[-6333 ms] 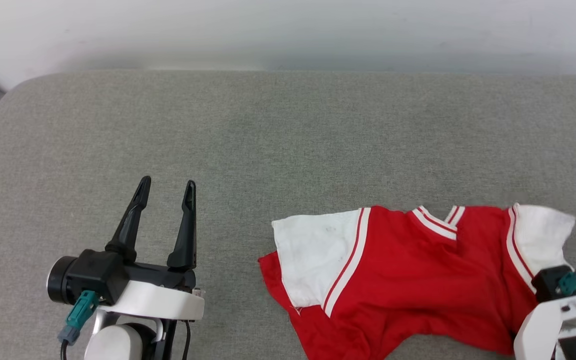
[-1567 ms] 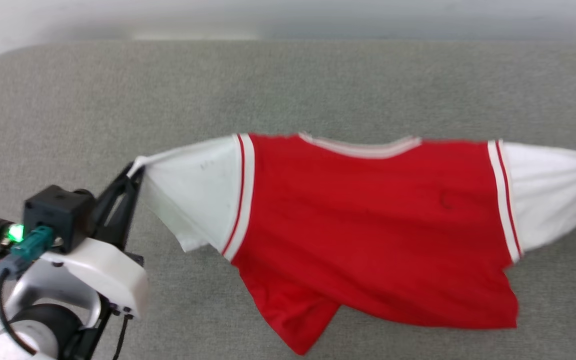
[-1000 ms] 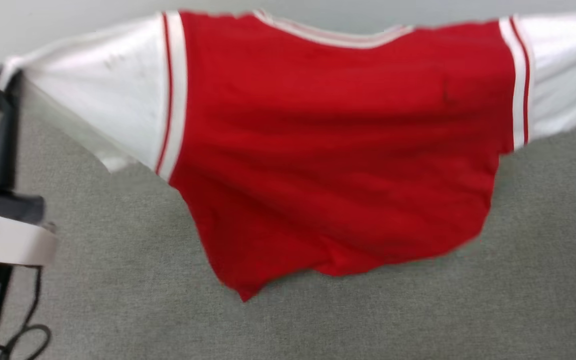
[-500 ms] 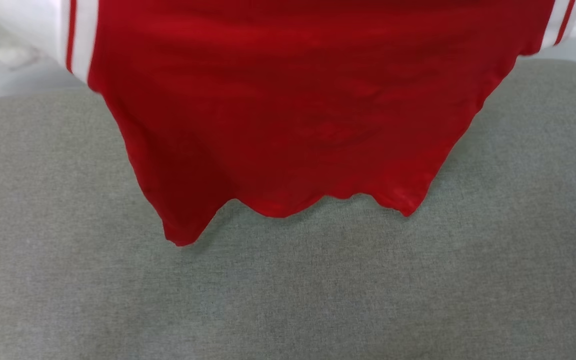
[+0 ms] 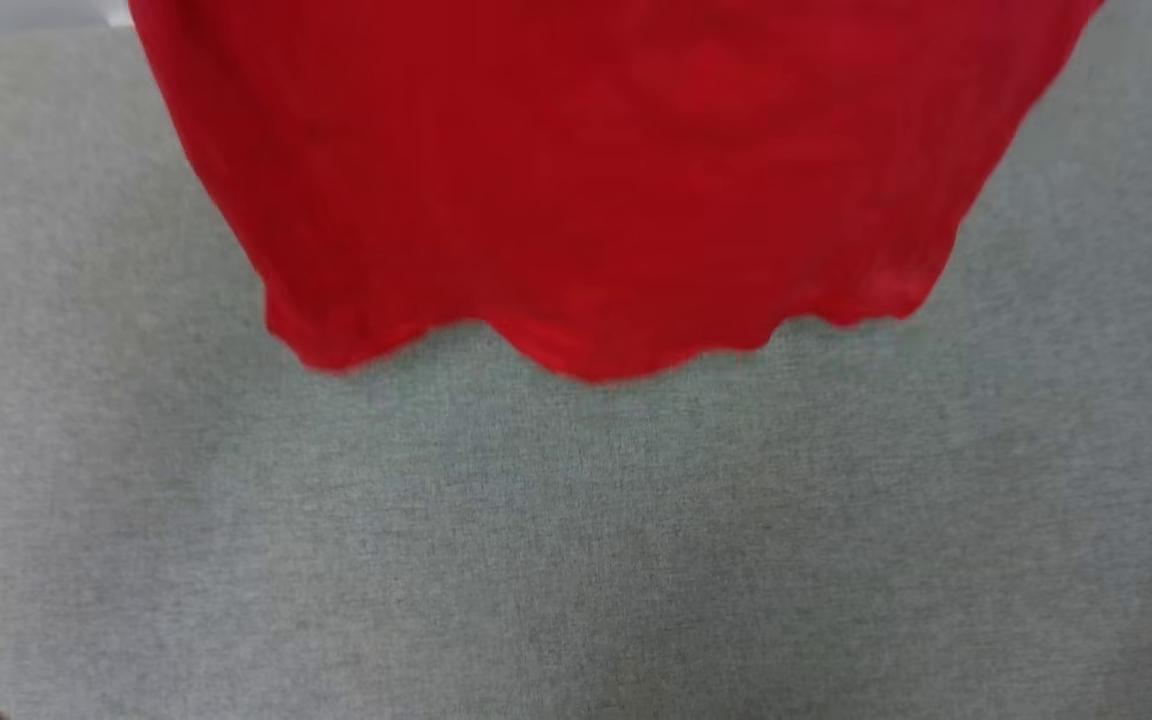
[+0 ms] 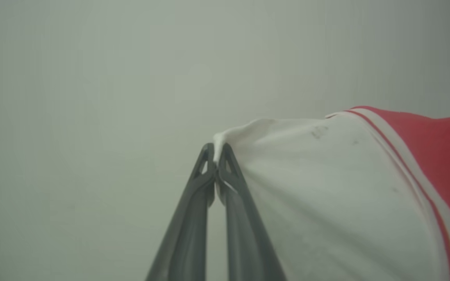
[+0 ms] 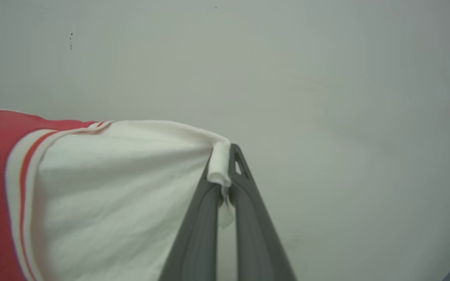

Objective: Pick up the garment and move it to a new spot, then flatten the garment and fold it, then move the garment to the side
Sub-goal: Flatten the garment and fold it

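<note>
Wrist views showed left claw and right claw clamping the garment by its sleeves, mid-carry; next, probably lowering it flat.

Grey woven fabric-covered surface, evenly lit, with soft shadow across its middle. Behind it, a plain pale wall, bare apart from small dark specks.
</note>
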